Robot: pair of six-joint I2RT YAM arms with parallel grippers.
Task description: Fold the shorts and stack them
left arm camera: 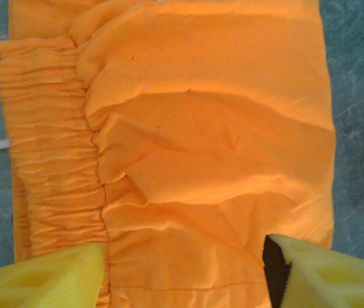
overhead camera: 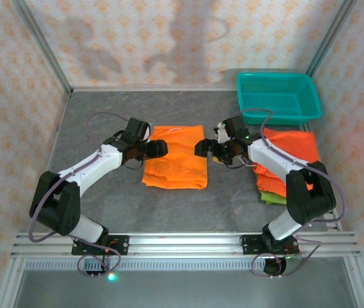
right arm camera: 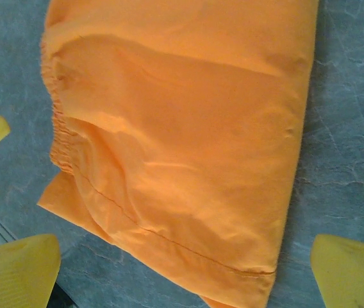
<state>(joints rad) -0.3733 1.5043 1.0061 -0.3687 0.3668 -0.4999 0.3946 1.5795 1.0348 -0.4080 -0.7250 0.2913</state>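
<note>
Orange shorts (overhead camera: 175,159), waist toward the back

Bright, even light throws soft, blurred grey shadows across the patterned back wall (overhead camera: 169,45).

Grey mottled tabletop (overhead camera: 105,205), floral-print panel walls (overhead camera: 169,38) on three sides, aluminium rail (overhead camera: 182,242) along near edge, shadows on back wall.

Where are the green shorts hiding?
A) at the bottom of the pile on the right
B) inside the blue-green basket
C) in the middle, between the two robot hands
A: the green shorts peek out at the bottom of the right-hand pile, under the orange shorts stacked there.
</note>
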